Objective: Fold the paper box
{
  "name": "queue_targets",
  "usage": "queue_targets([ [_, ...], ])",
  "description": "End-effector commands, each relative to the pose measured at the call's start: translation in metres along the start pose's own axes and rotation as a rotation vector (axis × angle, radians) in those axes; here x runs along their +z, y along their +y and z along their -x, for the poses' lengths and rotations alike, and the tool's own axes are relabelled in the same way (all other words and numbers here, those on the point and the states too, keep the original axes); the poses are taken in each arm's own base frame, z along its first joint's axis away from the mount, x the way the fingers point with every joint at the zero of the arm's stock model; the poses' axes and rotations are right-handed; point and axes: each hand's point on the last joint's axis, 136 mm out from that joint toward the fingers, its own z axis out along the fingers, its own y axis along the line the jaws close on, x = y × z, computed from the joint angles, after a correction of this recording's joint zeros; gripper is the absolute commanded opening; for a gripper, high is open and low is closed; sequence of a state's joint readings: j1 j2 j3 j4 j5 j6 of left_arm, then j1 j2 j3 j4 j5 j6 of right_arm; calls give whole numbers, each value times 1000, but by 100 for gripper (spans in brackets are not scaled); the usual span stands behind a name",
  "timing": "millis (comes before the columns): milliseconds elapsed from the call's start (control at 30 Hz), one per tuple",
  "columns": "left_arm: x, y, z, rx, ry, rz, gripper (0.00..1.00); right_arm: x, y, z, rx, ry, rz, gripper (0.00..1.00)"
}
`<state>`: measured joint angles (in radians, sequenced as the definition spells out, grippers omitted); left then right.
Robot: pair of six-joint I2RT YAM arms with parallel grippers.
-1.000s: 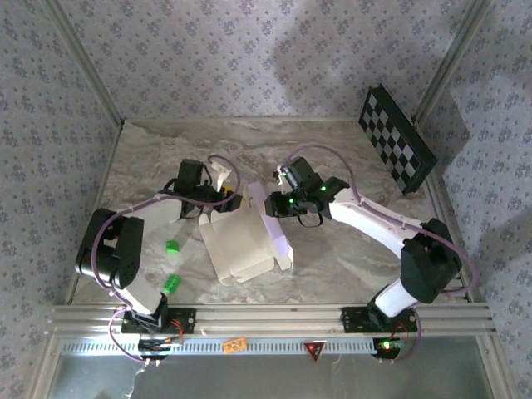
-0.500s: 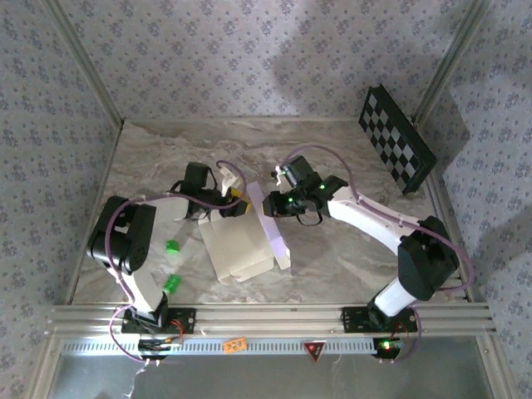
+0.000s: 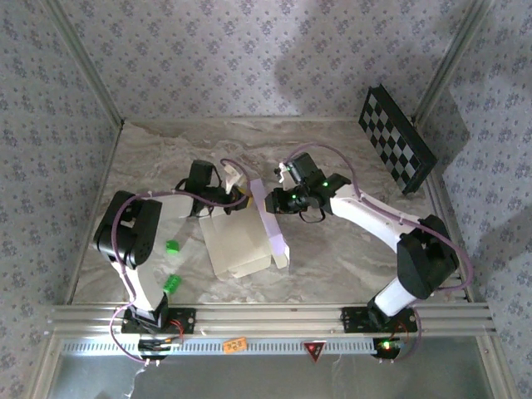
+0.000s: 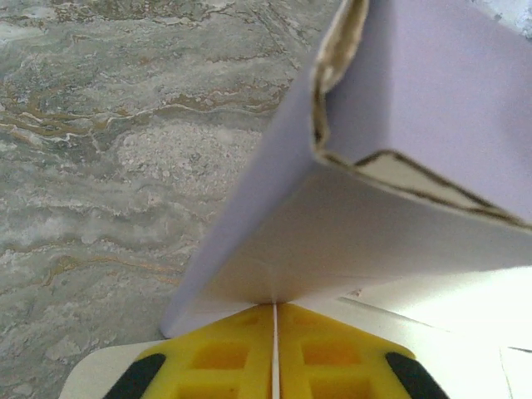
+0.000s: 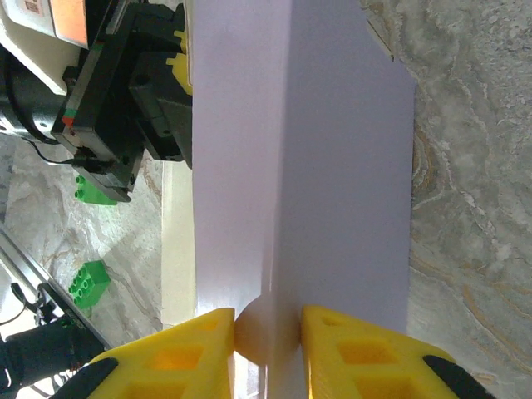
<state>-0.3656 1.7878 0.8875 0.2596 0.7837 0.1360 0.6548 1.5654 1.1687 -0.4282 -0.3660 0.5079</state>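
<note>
Paper box (image 3: 241, 245) caught twice: my left gripper (image 4: 274, 320) clenched on its cream-and-lavender crease, my right gripper (image 5: 268, 328) pinching the raised lavender panel, both grips plain at the wrists but too small overhead, mid marble table (image 3: 349, 249).

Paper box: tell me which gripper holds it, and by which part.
Both. The left gripper is shut on the thin edge of a cream flap of the paper box; the right gripper pinches the raised lavender panel at its crease.
</note>
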Motion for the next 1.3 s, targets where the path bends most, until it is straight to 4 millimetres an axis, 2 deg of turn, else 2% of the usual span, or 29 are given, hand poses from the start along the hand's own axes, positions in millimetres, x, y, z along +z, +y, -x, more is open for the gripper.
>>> queue_targets([
  [0,4,-6,17,50,-42,8,8,14,-25,-30,45,104,-48,27],
  [467,15,-2,12,27,-7,52,2,10,-18,-23,123,87,88,44],
  [667,17,-1,11,26,6,56,2,8,-20,-22,160,82,116,57],
  [767,18,0,10,22,8,58,2,6,-20,-18,172,68,130,58],
  [967,19,-2,14,22,6,55,2,14,-36,-29,177,106,70,48],
  [1067,12,-3,18,30,0,83,8,16,-41,-33,177,123,63,45],
  [1267,-12,-2,30,55,-29,122,35,18,-47,-35,184,143,69,43],
])
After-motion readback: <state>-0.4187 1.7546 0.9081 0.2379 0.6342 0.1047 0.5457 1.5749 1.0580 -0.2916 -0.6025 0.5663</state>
